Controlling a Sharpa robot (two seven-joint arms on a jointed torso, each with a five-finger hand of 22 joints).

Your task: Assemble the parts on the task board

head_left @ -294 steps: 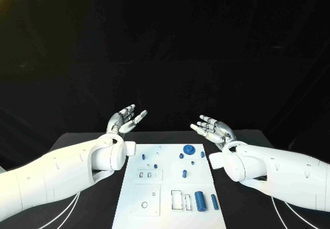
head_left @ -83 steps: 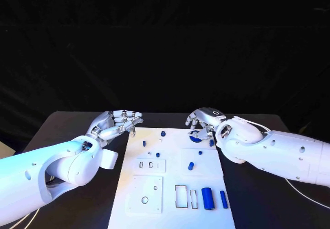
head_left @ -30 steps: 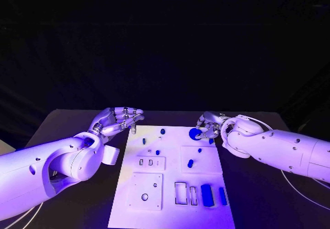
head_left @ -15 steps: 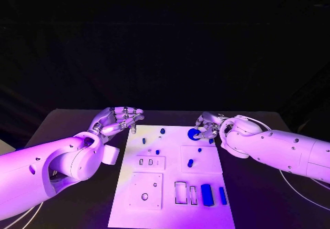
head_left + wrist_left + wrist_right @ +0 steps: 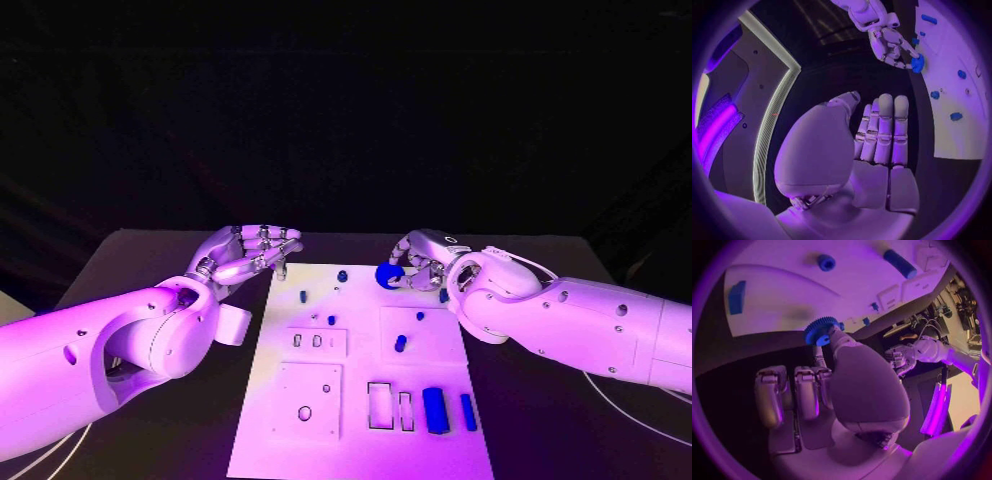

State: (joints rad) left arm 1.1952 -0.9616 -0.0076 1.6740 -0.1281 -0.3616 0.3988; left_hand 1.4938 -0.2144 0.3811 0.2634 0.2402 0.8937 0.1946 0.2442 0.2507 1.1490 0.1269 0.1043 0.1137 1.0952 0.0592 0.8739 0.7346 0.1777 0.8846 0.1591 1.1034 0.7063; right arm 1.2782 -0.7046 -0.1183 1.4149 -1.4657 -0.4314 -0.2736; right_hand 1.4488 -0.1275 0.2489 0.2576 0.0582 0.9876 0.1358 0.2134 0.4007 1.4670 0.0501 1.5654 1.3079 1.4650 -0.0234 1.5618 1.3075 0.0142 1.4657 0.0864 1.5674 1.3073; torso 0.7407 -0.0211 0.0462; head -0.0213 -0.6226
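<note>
1. Pinching a blue toothed gear (image 5: 389, 276) between its fingertips, the right hand (image 5: 423, 262) holds the part over the far edge of the task board (image 5: 361, 440), a little right of centre; the right wrist view shows the gear (image 5: 821, 331) at the tips of the thumb and a finger, the other fingers curled beside the palm.
2. Whether the gear touches the board cannot be told from the head view.
3. The left hand (image 5: 248, 254) sits just off the board's far left corner above the black table (image 5: 130, 270), fingers curled loosely inward with nothing visible in them; the left wrist view shows its fingers (image 5: 882, 127) lying side by side.
4. Small blue pegs (image 5: 400, 343) stand or lie across the board's middle; their exact seating is too small to read.
5. Two blue cylinders (image 5: 434, 410) lie side by side near the board's near right edge, next to rectangular cut-outs (image 5: 378, 405).
</note>
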